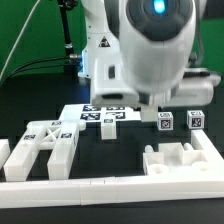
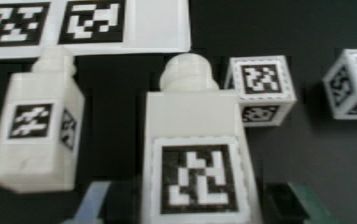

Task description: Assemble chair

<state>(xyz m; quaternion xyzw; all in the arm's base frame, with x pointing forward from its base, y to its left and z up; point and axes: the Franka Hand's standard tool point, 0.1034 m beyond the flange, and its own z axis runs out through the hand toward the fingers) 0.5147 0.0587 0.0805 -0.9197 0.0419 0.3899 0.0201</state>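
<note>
The chair (image 1: 40, 145) lies in loose matte-white pieces on the black surface (image 1: 115, 150). In the wrist view a long blocky post (image 2: 196, 140) runs lengthwise from between the pincer's fingers towards the marker board (image 2: 77, 25), its rounded tip nearest the board and a square tag on its upper face. A second post (image 2: 42, 120) lies beside it, roughly parallel and apart. Two small tagged cubes (image 2: 264, 90) (image 2: 356, 85) sit near the tip. The pincer (image 2: 201, 205) is closed, one dark finger on each side of the post's near end, gripping it. In the exterior view the glossy arm (image 1: 150, 45) hangs over the board, with a slotted frame on that view's left and a notched block (image 1: 180, 160) on its right.
</note>
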